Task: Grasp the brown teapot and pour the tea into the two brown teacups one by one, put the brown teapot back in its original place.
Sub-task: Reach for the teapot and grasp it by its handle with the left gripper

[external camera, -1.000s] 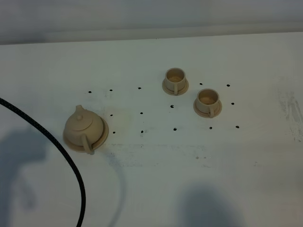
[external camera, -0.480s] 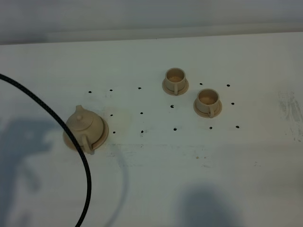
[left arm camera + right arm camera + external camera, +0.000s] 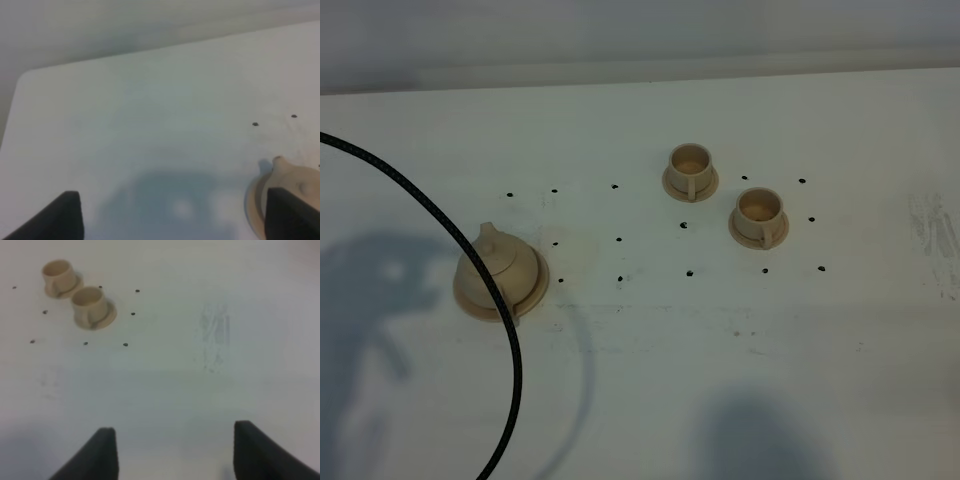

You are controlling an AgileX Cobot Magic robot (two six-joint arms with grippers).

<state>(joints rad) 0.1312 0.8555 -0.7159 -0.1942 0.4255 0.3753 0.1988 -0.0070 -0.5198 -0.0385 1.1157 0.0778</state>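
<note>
Well apart: brown teapot (image 3: 513, 268) left, teacups (image 3: 690, 170) (image 3: 758, 215) right; black cable (image 3: 519, 370) crosses teapot.

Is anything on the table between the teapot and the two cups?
Nothing visible: only bare, dotted table lies between the brown teapot and the teacups. In the high view a black cable crosses the teapot.

A black cable (image 3: 517, 370) arcs from the left edge to the near edge and crosses the brown teapot (image 3: 508, 262) in the high view; its height above the pot cannot be told. Right of centre the 2 cups, far teacup (image 3: 690, 165) and near teacup (image 3: 758, 212), stand near each other, saucers apart. Between teapot and cups the table (image 3: 640, 340) lies open, as does the near right.
</note>
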